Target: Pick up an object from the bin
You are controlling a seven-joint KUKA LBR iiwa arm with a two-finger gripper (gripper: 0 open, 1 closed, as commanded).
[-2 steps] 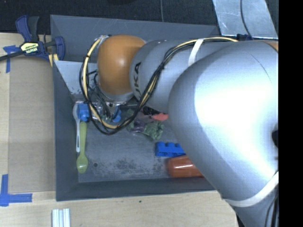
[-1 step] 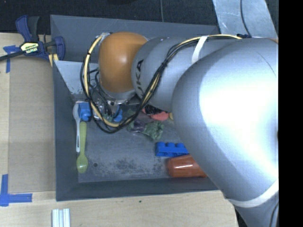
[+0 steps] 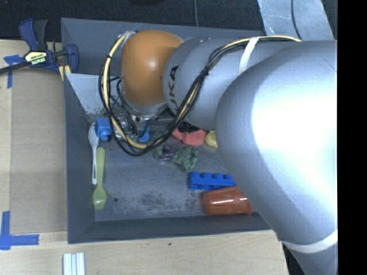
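My gripper (image 3: pixel 136 125) is low in the back left part of the bin, largely hidden under the wrist's orange cover and cables. A small blue piece (image 3: pixel 103 129) lies just to its left, by the top of a white spoon (image 3: pixel 93 153). A green spoon (image 3: pixel 100 181) lies alongside the white one, toward the front left corner. To the gripper's right sit a pink lump (image 3: pixel 189 136) and a dark green and purple thing (image 3: pixel 179 156).
A blue toy brick (image 3: pixel 211 180) and a reddish-brown cylinder (image 3: pixel 225 203) lie at the front right. A small yellow thing (image 3: pixel 211 140) peeks out by the pink lump. The arm covers the bin's right and back parts.
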